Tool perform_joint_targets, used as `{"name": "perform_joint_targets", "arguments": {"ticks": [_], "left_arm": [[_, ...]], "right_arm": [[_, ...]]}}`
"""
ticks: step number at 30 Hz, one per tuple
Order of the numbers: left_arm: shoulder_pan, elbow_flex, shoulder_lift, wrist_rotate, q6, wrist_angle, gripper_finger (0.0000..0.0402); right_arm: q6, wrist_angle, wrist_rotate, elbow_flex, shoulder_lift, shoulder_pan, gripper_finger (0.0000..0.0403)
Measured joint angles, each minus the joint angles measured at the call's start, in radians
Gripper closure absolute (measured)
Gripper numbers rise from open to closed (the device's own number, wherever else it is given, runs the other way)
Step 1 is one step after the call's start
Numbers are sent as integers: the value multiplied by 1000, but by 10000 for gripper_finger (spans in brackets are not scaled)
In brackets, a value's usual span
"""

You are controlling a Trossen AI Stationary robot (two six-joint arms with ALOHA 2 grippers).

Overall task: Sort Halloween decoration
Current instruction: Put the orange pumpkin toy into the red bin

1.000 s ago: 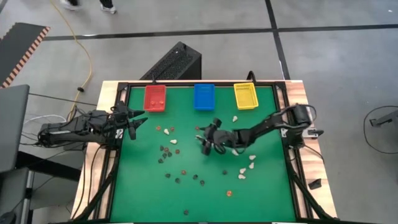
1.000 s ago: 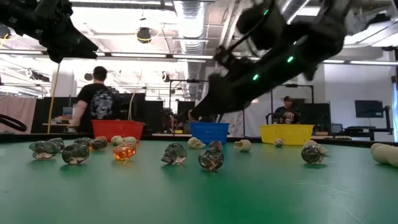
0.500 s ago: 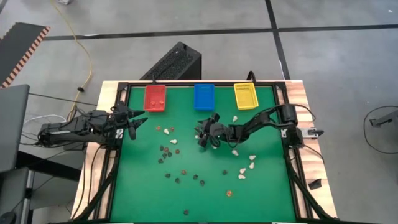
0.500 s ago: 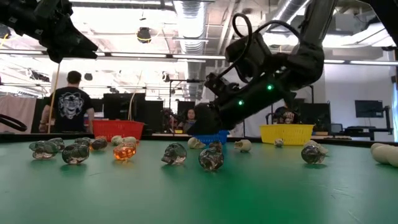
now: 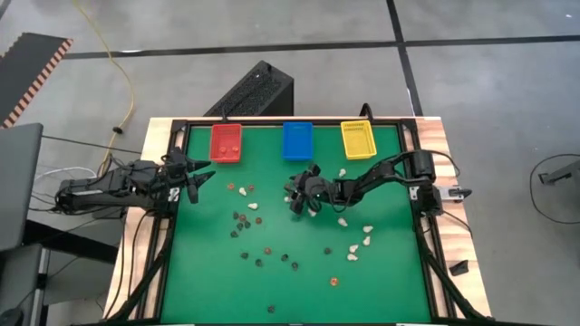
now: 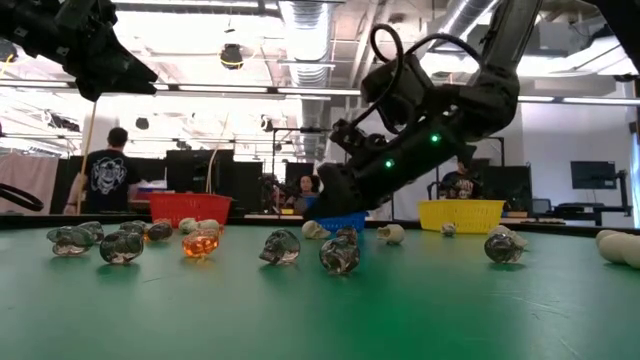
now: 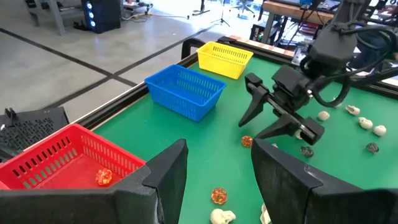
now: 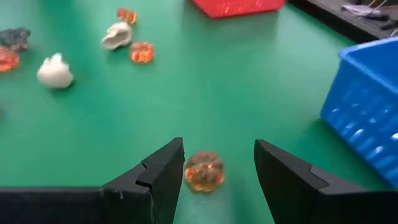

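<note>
Right gripper point(image 8: 216, 163) hangs low at mid-table, fingers spread wide with an orange trinket point(image 8: 203, 171) lying between them on the green mat point(image 5: 290, 290), ungripped. The blue bin point(image 8: 367, 134) sits just beside; cream and orange trinkets point(image 8: 55, 70) are scattered beyond. Left gripper point(image 7: 219, 180) waits, fingers apart, near the red bin point(image 5: 226, 142).

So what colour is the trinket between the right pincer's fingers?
Orange trinket, clearest in the right wrist view.
</note>
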Motion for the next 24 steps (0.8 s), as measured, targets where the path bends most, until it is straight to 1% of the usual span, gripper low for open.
{"name": "perform_joint_targets", "arguments": {"ticks": [12,24], "left_arm": [[0,0,0,0,3,0,233],[0,0,0,0,3,0,233]], "right_arm": [[19,-23,-29,0,0,-14,178],[25,-23,-28,0,0,-21,178]]}}
